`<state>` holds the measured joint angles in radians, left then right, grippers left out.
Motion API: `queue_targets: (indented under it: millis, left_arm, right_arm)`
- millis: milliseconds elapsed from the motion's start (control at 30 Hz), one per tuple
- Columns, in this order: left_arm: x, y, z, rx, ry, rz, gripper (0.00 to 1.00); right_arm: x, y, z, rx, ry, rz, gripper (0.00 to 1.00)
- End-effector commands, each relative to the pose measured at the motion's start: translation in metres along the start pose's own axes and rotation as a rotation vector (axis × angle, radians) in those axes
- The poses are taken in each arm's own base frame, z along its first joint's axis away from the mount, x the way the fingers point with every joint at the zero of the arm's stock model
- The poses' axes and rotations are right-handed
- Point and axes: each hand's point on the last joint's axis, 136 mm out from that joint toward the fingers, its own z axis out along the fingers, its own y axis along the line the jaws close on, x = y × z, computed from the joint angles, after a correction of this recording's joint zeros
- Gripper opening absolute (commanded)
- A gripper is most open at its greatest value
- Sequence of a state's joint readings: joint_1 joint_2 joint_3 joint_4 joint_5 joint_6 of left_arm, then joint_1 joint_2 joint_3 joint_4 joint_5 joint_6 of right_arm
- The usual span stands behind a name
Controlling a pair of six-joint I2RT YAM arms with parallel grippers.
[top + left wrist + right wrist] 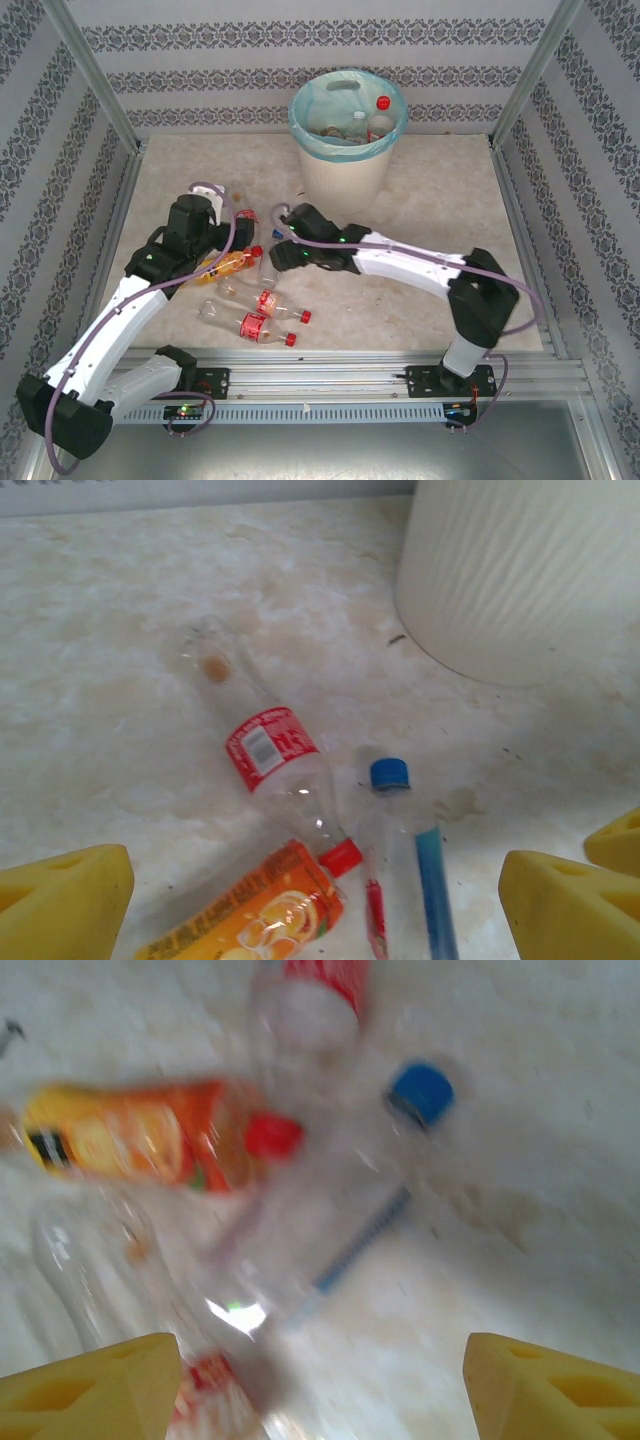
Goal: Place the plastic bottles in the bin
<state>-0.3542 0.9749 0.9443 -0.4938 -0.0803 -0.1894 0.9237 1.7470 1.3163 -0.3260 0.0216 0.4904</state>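
- No word, brand or number can be read in any view; only label colours and shapes come through.
- Red-labelled bottle (272,746), left wrist view: a red wrap label carries a white panel with a barcode, too small to read.
- Orange-labelled bottle (262,912): the label shows pictures of orange slices, and its lettering is not legible.
- Blue-capped bottle (405,865): a narrow blue strip and a red strip run along its side, with no characters to make out.
- Right wrist view: the orange label has a dark patch at one end, blurred beyond reading.
- Top view: the front bottle (254,326) and the bottle behind it (267,300) wear red labels, too small to read.
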Motion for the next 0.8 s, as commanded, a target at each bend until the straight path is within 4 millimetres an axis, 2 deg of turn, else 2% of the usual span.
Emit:
queue_targets:
  millis: [0, 67, 200, 467, 667, 767]
  left_arm:
    - [-0.016, 0.012, -0.008, -0.037, -0.081, -0.025, 0.95]
    - [-0.015, 0.014, -0.010, -0.040, -0.090, -0.020, 0.95]
    - [-0.011, 0.014, -0.012, -0.033, -0.102, -0.020, 0.95]
    - [-0.010, 0.010, -0.009, 0.004, -0.107, -0.026, 0.94]
    - [-0.010, 0.009, -0.010, 0.017, -0.110, -0.031, 0.94]
    - [-0.010, 0.008, -0.011, 0.021, -0.112, -0.031, 0.94]
  right_arm:
    - [-0.004, -0.009, 0.020, 0.111, 0.021, 0.160, 0.76]
    - [-0.008, -0.009, 0.032, 0.142, 0.045, 0.170, 0.77]
    - [-0.006, -0.010, 0.050, 0.182, 0.103, 0.176, 0.79]
    - [0.021, -0.023, 0.087, 0.248, 0.219, 0.182, 0.79]
    - [0.029, -0.035, 0.101, 0.249, 0.256, 0.223, 0.77]
    - [0.031, -0.044, 0.103, 0.247, 0.271, 0.247, 0.71]
